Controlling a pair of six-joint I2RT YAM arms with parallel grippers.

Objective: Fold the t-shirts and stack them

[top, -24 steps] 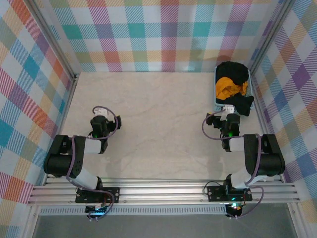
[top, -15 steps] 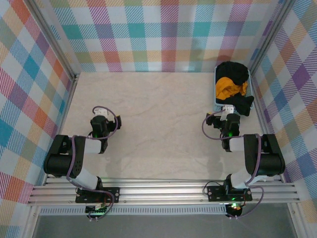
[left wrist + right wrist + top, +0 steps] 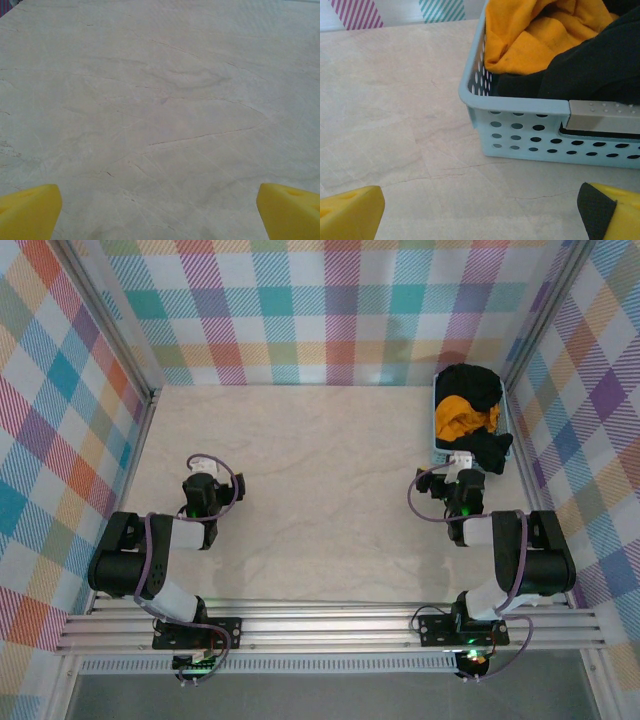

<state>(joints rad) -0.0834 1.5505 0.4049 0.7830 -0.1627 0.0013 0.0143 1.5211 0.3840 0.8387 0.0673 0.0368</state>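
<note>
Pastel plaid walls [image 3: 330, 310] enclose a pale, marble-patterned tabletop [image 3: 320, 490]. Near its left edge the left gripper [image 3: 160, 214] hangs over bare tabletop, its yellow fingers [image 3: 29, 212] spread wide and holding nothing. Toward the right edge the right gripper [image 3: 480, 215], also spread and empty, faces the near wall of a light blue basket [image 3: 520, 107]. The basket sits in the far right corner and holds the orange-yellow t-shirt [image 3: 462, 415], crumpled among the black t-shirts [image 3: 470, 385].
</note>
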